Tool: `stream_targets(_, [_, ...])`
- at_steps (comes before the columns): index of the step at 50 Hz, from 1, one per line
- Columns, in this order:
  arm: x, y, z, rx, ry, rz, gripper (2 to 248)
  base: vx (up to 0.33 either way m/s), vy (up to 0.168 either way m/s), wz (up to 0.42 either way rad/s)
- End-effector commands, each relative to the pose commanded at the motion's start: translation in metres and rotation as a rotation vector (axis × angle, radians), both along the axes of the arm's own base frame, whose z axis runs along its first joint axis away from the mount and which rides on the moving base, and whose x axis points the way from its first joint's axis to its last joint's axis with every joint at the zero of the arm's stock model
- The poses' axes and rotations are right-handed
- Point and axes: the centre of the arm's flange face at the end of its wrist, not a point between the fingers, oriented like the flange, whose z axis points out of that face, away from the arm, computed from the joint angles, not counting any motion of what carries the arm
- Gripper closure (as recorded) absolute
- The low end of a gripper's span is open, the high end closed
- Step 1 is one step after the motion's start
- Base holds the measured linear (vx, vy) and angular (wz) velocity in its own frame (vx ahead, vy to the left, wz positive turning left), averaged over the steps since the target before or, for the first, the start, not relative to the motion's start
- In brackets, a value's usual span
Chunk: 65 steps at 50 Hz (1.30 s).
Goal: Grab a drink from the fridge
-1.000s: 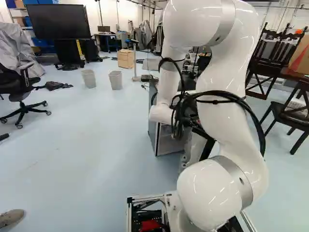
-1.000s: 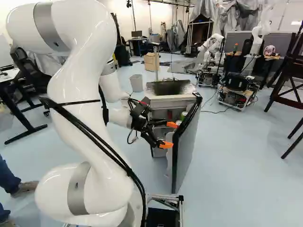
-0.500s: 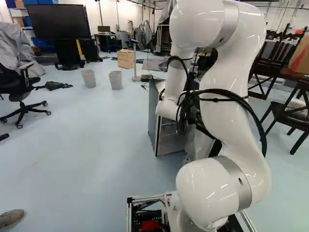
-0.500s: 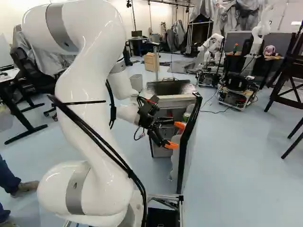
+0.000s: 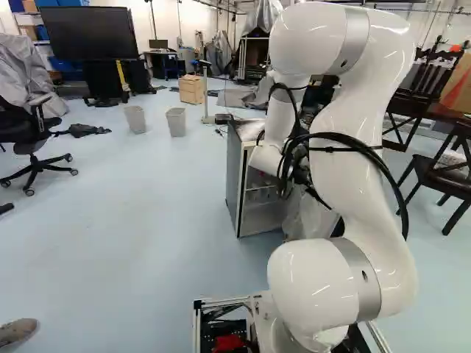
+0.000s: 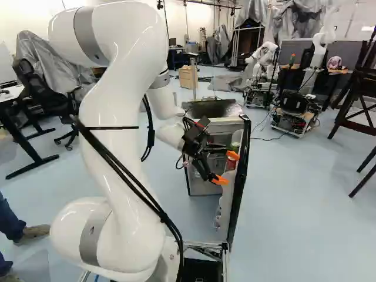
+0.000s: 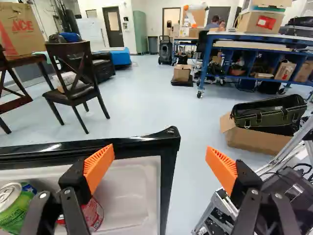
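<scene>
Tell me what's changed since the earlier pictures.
The fridge door has swung wider open, rightward in the right base view; the arm has carried the gripper the same way. The gripper stays open; the fridge body and base stayed put.

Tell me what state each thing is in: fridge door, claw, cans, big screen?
Fridge door: open
Gripper: open, holding nothing
Green can: in the door, not gripped
Red can: in the door, partly hidden, not gripped
Big screen: dark
</scene>
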Motion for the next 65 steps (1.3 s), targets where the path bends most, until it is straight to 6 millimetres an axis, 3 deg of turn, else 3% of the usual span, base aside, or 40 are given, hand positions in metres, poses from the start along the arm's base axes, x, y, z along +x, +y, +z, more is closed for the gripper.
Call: stream_targets(65, [0.031, -0.124, 0.007, 0.012, -0.144, -0.258, 3, 0.000, 0.000, 0.000])
